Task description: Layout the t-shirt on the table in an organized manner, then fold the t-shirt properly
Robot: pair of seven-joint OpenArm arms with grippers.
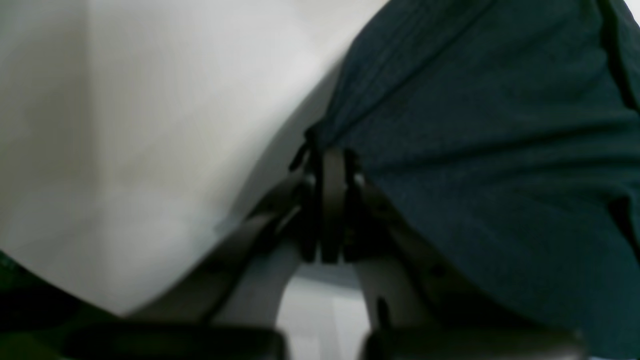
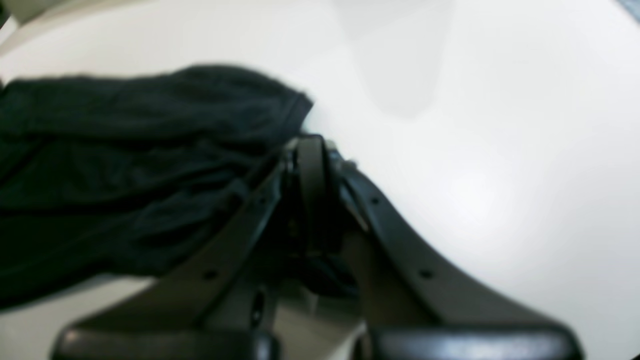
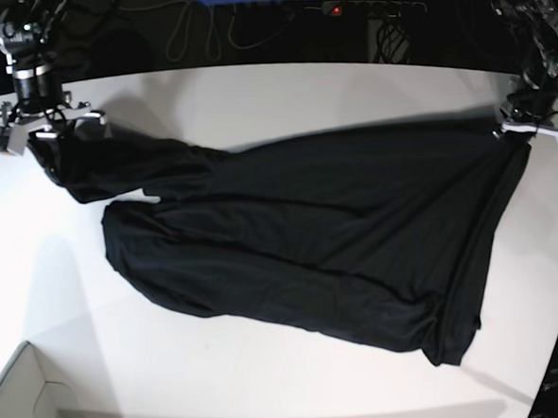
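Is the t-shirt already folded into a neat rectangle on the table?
No, the t-shirt lies stretched out and wrinkled across the table, with each far end pinched in shut jaws.

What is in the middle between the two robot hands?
The plain black soft t-shirt stretches between the right hand and left hand, each pinching an end over the big white table; the base view shows it.

The t-shirt (image 3: 318, 235) lies spread across the table (image 3: 281, 90), a box (image 3: 26, 404) at the near-left corner.
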